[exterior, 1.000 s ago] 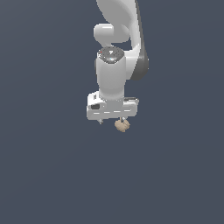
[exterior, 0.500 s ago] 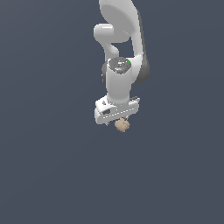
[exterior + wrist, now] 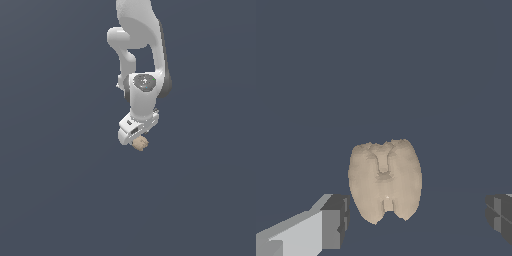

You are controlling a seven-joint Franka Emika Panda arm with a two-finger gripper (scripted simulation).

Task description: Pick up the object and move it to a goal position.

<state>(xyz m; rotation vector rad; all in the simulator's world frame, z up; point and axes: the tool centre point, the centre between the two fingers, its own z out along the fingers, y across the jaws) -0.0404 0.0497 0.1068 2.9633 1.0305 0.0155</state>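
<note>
The object [image 3: 140, 143] is a small tan lumpy blob on the dark grey floor. My white gripper [image 3: 134, 137] points down right over it, and the hand covers part of it in the exterior view. In the wrist view the object [image 3: 385, 182] lies between the two dark fingertips [image 3: 336, 217]. There is a clear gap on the right of it, but hardly any on the left. The gripper [image 3: 417, 214] is open, and neither finger touches the blob.
The white arm [image 3: 142, 30] reaches down from the top of the exterior view. All around is plain dark grey floor [image 3: 60, 190], with no other objects or edges in view.
The hand has turned about its vertical axis and come down a little closer over the object. The object has stayed where it was.
</note>
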